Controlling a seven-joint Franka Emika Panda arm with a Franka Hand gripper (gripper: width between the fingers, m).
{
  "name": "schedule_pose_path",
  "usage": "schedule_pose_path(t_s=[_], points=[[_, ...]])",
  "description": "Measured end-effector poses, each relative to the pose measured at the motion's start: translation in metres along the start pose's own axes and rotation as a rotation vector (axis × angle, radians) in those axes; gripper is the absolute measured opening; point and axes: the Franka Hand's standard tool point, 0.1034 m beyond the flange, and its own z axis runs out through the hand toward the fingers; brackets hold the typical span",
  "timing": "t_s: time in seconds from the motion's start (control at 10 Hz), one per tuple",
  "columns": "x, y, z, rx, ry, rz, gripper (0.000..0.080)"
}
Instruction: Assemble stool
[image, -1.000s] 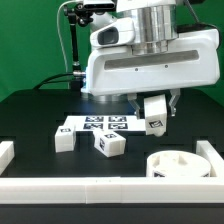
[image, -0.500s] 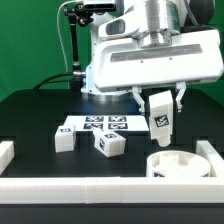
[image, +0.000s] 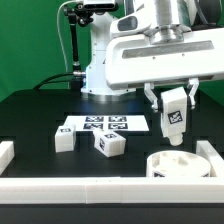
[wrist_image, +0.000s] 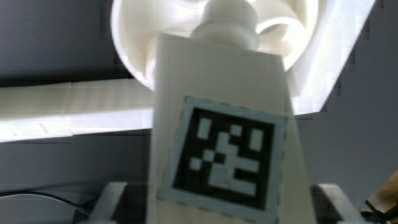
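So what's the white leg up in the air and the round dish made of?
The leg looks like hard white plastic, smooth and matte, with a printed black-and-white tag on it. The round dish seems to be the same plastic: evenly white, moulded rim.

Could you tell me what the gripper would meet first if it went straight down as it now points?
Probably the round stool seat: the gripper holds a leg upright above it, though depth is unclear.
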Motion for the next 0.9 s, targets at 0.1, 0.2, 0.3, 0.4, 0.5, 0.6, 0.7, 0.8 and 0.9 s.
schedule_pose_path(t_s=[0.1, 0.2, 0.3, 0.4, 0.5, 0.6, 0.7, 0.8, 0.9], points=[[0.000, -0.010, 0.001, 0.006, 0.006, -0.041, 0.0327], [0.005, -0.014, 0.003, 0.007, 0.015, -0.082, 0.0327], [0.016, -0.016, 0.007, 0.007, 0.032, -0.099, 0.0327], [0.020, -0.015, 0.010, 0.004, 0.037, -0.122, 0.0327], [0.019, -0.015, 0.010, 0.005, 0.034, -0.122, 0.0327], [0.018, -0.015, 0.010, 0.005, 0.033, -0.123, 0.0327], [0.018, -0.015, 0.010, 0.005, 0.033, -0.122, 0.0327], [0.017, -0.017, 0.011, 0.007, 0.034, -0.131, 0.0327], [0.012, -0.033, 0.014, 0.016, 0.038, -0.179, 0.0327]])
